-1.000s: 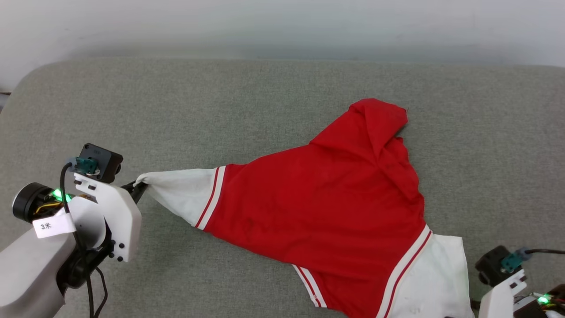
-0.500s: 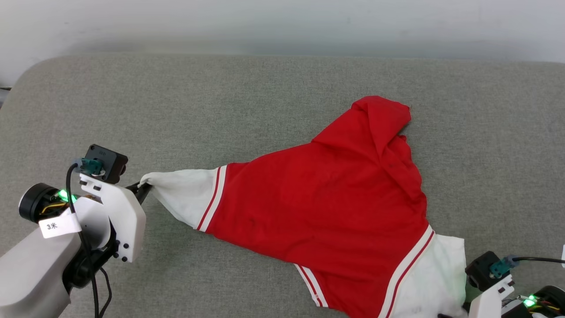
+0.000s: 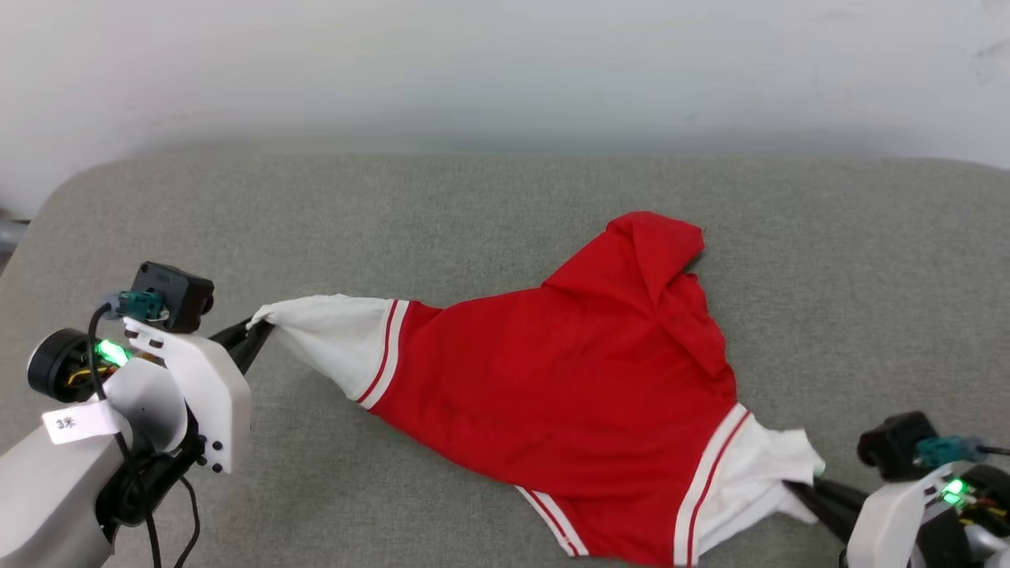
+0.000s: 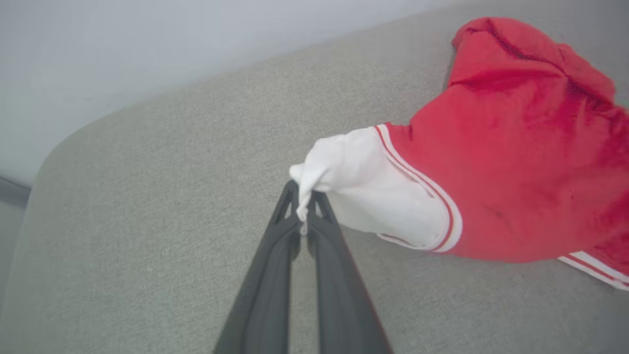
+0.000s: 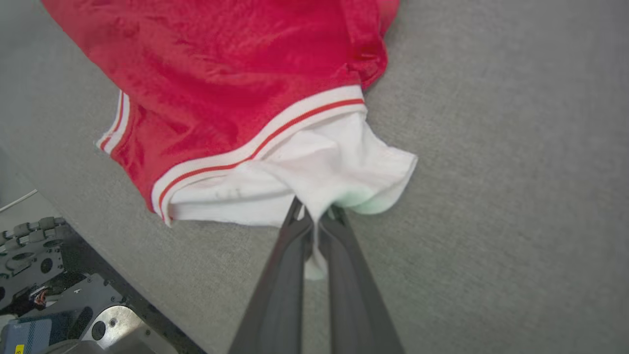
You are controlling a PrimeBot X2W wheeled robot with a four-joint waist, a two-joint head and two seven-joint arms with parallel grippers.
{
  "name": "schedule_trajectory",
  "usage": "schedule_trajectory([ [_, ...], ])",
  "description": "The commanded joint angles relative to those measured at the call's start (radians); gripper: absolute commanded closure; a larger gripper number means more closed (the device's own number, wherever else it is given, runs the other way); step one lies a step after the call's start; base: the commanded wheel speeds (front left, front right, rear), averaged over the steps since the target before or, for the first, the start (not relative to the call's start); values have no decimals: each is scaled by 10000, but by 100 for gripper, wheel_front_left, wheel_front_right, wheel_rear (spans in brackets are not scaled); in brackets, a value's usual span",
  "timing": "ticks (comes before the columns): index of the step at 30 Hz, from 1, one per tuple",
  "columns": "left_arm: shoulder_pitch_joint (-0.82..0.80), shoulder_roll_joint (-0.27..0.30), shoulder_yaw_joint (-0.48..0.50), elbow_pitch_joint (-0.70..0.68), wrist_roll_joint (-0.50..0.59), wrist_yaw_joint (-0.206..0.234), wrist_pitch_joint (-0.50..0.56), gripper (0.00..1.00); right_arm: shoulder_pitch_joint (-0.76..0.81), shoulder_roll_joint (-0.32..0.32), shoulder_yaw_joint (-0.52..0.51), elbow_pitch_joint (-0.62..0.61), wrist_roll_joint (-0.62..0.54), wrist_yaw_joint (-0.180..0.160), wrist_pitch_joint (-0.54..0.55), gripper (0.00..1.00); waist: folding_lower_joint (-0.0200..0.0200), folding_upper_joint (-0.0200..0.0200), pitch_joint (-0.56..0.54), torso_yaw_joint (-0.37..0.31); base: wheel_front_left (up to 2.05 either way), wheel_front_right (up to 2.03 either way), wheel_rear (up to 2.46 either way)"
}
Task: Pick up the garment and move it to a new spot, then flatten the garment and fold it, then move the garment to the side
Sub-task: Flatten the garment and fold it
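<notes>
Head view: shirt (image 3: 552, 371) pinched at its sleeve ends, left gripper (image 3: 259, 328) at nine o'clock, right gripper (image 3: 794, 487) at five o'clock; best lifted evenly, cloth taut.

Light was soft, even and bright, falling from above, with no hard glare. The wall (image 3: 505, 71) washed out to a pale grey-white, darkening to a hazy band where it met the grey surface (image 3: 473, 205). The garment (image 3: 568, 379) threw only thin, soft-edged shadows along its lower edge and beside its raised fold. Small green lights (image 3: 105, 349) glowed on both wrists, and in the right wrist view a faint green tint lay on the white sleeve edge (image 5: 373, 205). Both wrist views bowed straight lines near their borders, and the head view was slightly soft throughout.
</notes>
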Motion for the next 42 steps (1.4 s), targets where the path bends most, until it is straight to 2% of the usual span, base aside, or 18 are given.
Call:
schedule_trajectory([
  [1, 127, 101, 116, -227, -62, 81, -128, 100, 101, 88, -332, -247, -70, -11, -101, 100, -1, -1, -251, -101, 0, 0, 0],
  [13, -733, 352, 1124, -2687, -543, 292, -455, 100, -785, 477, -3317, -2757, -718, -11, 261, 100, -1, -1, -911, -288, 0, 0, 0],
  [19, -1842, 116, 1665, -3305, -627, 224, -477, 100, -2200, 437, -4187, -3462, -900, -11, 527, 100, -1, -1, -942, -285, 0, 0, 0],
  [22, -2699, -129, 1928, -3380, -534, 183, -493, 100, -3410, 500, -4510, -3536, -903, -11, 517, 100, -1, -1, -888, -261, 0, 0, 0],
  [31, -4768, -840, 2165, -2958, -175, 11, -322, 100, -6033, 445, -4327, -2663, -810, -11, 505, 100, -1, -1, -50, -148, 0, 0, 0],
  [41, -7609, -1900, 2331, -1226, 224, -380, -235, 100, -9775, 498, -3571, -989, -911, -11, 334, 100, -1, -1, 2315, -37, 0, 0, 0],
  [42, -7609, -1900, 2331, -1226, 224, -380, -235, 100, -9775, 498, -3571, -989, -911, -11, 334, 100, -1, -1, 2315, -37, 0, 0, 0],
])
